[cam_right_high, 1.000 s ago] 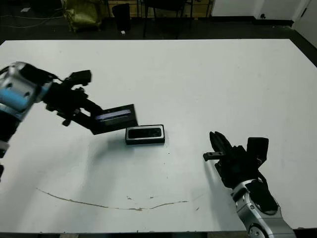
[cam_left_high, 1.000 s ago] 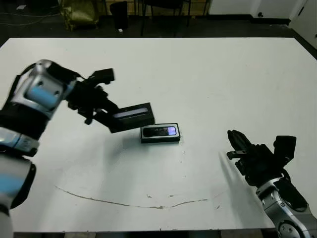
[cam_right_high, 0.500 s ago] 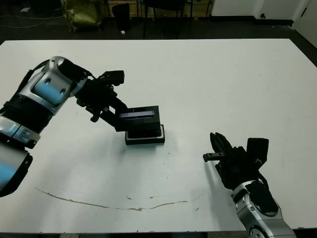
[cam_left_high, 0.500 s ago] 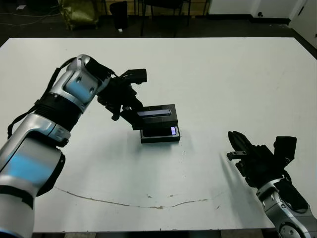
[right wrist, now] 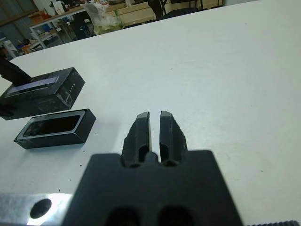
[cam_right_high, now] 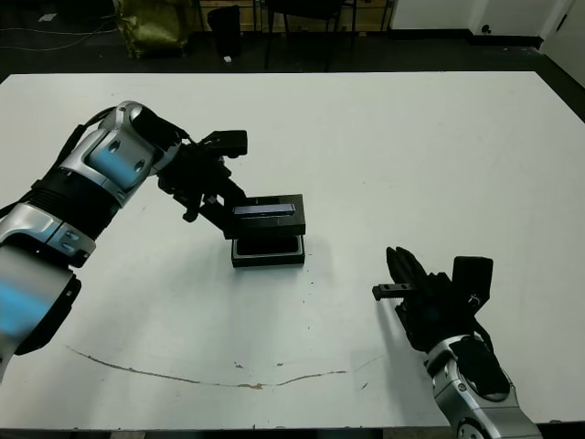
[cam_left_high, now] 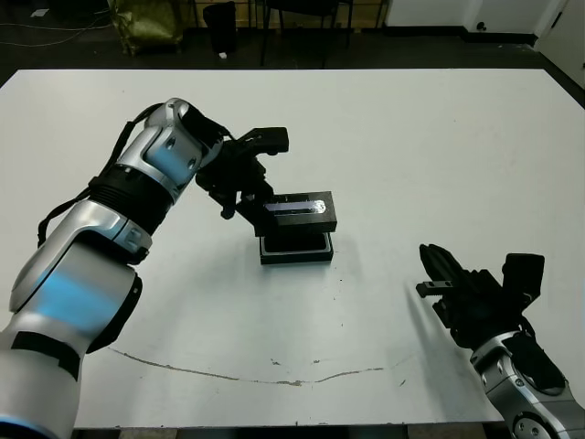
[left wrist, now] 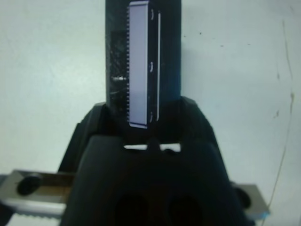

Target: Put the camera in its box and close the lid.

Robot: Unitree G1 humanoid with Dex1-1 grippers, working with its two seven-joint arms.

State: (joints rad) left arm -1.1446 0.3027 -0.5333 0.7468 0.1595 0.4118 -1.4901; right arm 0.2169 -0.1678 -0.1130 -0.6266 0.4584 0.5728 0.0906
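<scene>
The black box (cam_left_high: 295, 249) lies at mid-table, and the dark camera (right wrist: 51, 124) rests inside it. The lid (cam_left_high: 298, 210), black with a silvery stripe, hangs just above the box's far edge, roughly level and parallel to the box. My left gripper (cam_left_high: 250, 205) is shut on the lid's left end; in the left wrist view the lid (left wrist: 141, 56) sticks out from between the fingers (left wrist: 190, 117). Off to the right near the table's front, my right gripper (cam_left_high: 437, 270) is shut and holds nothing, its fingertips (right wrist: 143, 117) pressed close together.
A thin brown line (cam_left_high: 238, 373) runs across the white table (cam_left_high: 439, 137) near its front edge. Beyond the far edge is a dark floor with chair legs and a yellow-green bag (cam_left_high: 146, 23).
My left arm has carried the lid rightward from beside the box's left end to over the box, covering the camera's bluish patch. The right arm has stayed put.
</scene>
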